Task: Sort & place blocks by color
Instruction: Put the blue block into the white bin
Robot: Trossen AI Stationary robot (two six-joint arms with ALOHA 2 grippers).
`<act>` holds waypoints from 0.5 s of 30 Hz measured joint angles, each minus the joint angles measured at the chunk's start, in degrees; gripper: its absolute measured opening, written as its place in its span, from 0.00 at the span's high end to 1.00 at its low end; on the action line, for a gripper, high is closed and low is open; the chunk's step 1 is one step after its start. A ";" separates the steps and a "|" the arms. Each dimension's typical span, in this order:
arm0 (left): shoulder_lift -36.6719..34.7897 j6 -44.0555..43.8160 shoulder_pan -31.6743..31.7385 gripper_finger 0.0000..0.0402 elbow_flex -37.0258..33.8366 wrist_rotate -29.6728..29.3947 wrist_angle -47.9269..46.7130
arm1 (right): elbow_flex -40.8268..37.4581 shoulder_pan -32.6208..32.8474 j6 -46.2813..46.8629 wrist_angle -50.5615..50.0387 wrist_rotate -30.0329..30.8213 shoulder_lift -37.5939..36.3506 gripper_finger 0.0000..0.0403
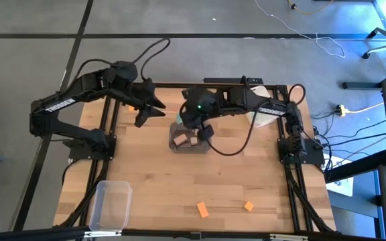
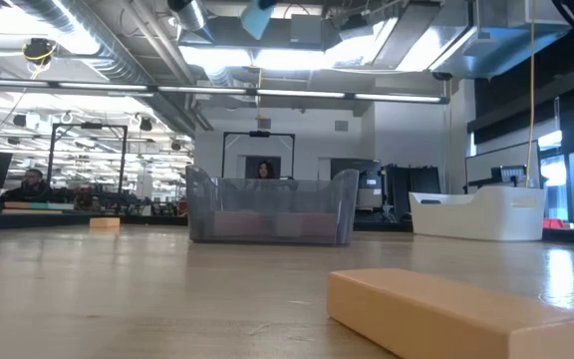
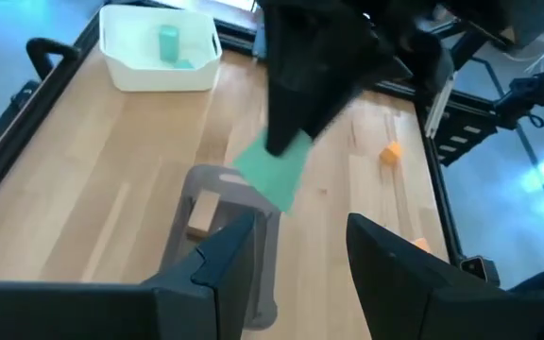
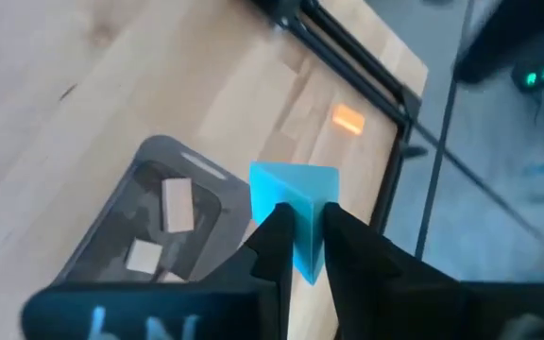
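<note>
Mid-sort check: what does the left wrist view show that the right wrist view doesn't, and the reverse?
Only the left wrist view shows the white plastic bin with a teal block standing in it, and the left gripper open and empty. Only the right wrist view shows the right gripper shut on the held teal block close up, and three tan wooden blocks in the bin. Both show the dark grey plastic bin, the held teal block, and an orange block on the wooden table.

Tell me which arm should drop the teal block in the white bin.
Right, probably: the right gripper already has its jaws shut on the small teal block, above the grey bin. The white plastic bin holds teal blocks. The left gripper is open, empty.
</note>
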 joint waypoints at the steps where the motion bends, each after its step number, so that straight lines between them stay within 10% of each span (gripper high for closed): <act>1: -0.08 0.13 0.00 0.61 0.00 0.02 -0.02 | 0.00 -0.43 1.10 -0.41 0.00 0.00 0.87; 15: -0.15 3.39 -0.02 0.61 0.00 -3.77 -3.76 | 0.02 -7.20 12.04 -7.60 7.85 -0.07 0.87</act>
